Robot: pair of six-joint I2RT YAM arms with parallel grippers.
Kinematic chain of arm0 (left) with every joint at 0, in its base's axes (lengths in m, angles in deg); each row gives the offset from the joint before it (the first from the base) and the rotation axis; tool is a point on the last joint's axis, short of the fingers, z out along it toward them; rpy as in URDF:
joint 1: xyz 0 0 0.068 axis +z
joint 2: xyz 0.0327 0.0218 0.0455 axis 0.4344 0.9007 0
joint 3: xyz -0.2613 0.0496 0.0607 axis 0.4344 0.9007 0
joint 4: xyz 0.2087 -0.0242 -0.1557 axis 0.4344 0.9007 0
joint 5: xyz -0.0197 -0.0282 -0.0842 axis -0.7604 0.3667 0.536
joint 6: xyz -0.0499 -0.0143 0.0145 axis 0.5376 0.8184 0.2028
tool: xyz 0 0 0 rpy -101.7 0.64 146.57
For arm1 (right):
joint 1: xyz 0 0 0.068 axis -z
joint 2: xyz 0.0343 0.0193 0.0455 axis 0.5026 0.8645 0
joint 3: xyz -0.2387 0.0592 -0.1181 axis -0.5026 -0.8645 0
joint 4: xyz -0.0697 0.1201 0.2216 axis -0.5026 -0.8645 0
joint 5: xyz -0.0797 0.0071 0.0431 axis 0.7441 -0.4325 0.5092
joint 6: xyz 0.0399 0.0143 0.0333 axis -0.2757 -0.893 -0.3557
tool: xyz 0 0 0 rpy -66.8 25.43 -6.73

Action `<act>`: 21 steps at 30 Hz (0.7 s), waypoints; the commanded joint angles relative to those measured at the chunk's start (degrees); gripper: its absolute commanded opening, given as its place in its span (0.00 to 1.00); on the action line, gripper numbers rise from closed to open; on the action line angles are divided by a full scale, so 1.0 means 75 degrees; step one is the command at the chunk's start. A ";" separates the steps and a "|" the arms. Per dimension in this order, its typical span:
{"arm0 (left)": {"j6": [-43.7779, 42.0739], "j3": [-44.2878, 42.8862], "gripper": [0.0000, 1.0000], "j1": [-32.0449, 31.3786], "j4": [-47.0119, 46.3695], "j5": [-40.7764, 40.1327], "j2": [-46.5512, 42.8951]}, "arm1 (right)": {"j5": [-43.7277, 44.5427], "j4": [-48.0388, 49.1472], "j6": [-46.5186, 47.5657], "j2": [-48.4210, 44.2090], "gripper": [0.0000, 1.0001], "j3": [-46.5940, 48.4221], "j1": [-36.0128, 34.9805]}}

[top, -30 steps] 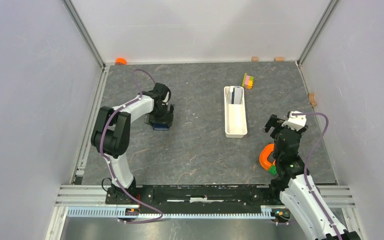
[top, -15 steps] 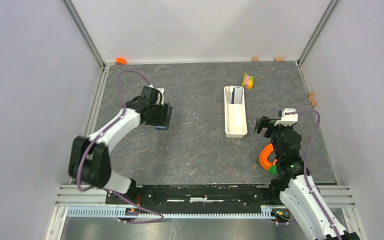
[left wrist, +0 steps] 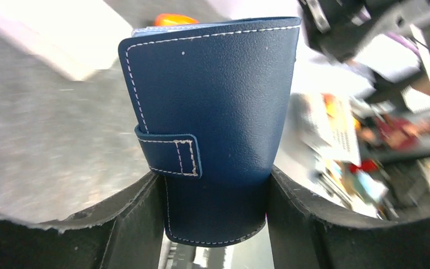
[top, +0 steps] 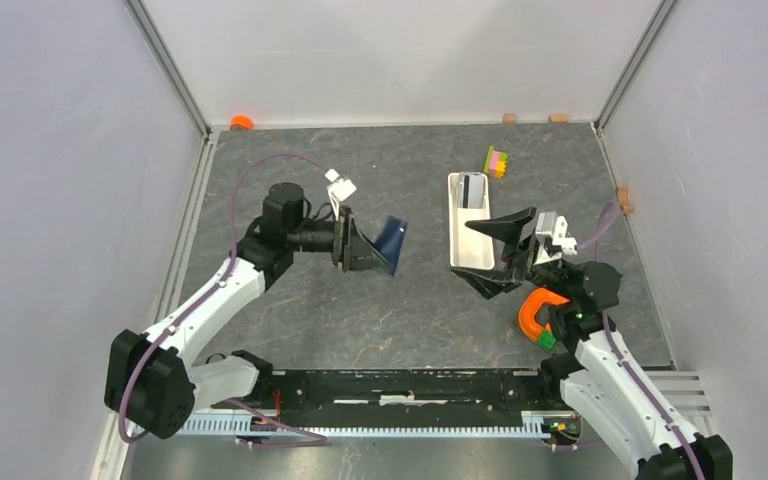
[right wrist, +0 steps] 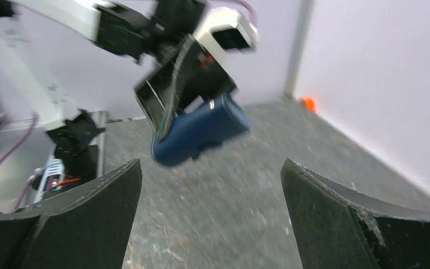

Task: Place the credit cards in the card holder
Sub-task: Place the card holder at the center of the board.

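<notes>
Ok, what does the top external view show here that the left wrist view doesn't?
Only the top external view shows a grey credit card in the far end of the white tray, the block stack beyond it, and the right gripper wide open and empty beside the tray. Only the left wrist view shows the card holder up close: its white stitching and strap tab. Both show the left gripper shut on the navy card holder.

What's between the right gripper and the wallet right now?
Nothing visible. The wallet is held up in the left gripper, and the open right gripper faces it across an open gap. The white tray lies low under the right gripper, not in that line.
</notes>
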 commanded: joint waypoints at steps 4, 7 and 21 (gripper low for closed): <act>0.1327 -0.0038 0.57 -0.1433 -0.1962 0.2879 -0.0068 | -0.2387 0.2590 -0.0549 0.1136 0.98 0.1553 -0.0949; 0.1344 -0.0044 0.57 -0.1893 -0.1962 0.3120 -0.0102 | -0.2801 0.2739 -0.0605 0.1602 0.98 0.1986 -0.1495; 0.1327 -0.0073 0.53 -0.2517 -0.1974 0.3329 -0.0230 | -0.3700 0.1106 -0.0030 0.2197 0.63 0.2441 -0.2469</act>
